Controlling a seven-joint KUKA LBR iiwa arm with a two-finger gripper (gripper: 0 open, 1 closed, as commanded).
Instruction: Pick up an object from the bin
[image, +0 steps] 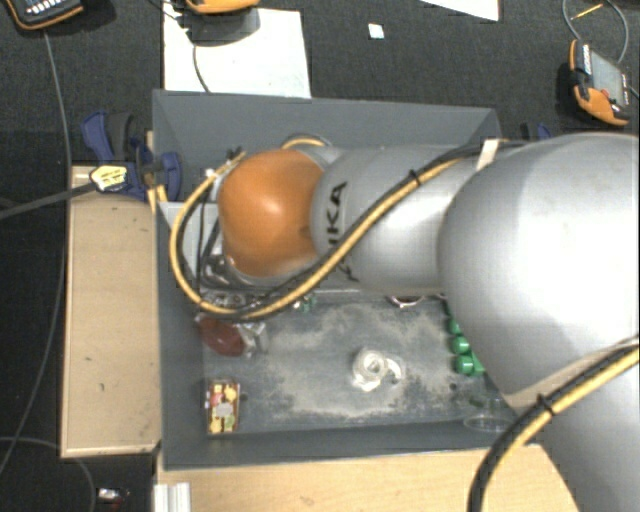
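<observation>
The pincer hangs right at a dark red round lump; no long axis. Released or clenched: can't tell.

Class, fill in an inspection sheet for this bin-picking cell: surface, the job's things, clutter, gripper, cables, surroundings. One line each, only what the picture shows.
Surface: grey metal bin, floor dusty and scuffed.
Job's things: dark red-brown lump at the left, nearest the gripper; white crumpled piece mid-floor; small yellow-and-red box in the bin's lower left corner; green pieces at the right, partly under the arm.
Clutter: clear piece at the bin's lower right; small red-and-silvery piece at the arm's lower edge; blue clamps at the bin's upper left.
Gripper: gripper under the orange wrist cover, over the bin's left side; open or shut cannot be told.
Cables: yellow-and-black cable loops round the wrist.
Surroundings: dark floor, white sheet, orange handheld units.
</observation>
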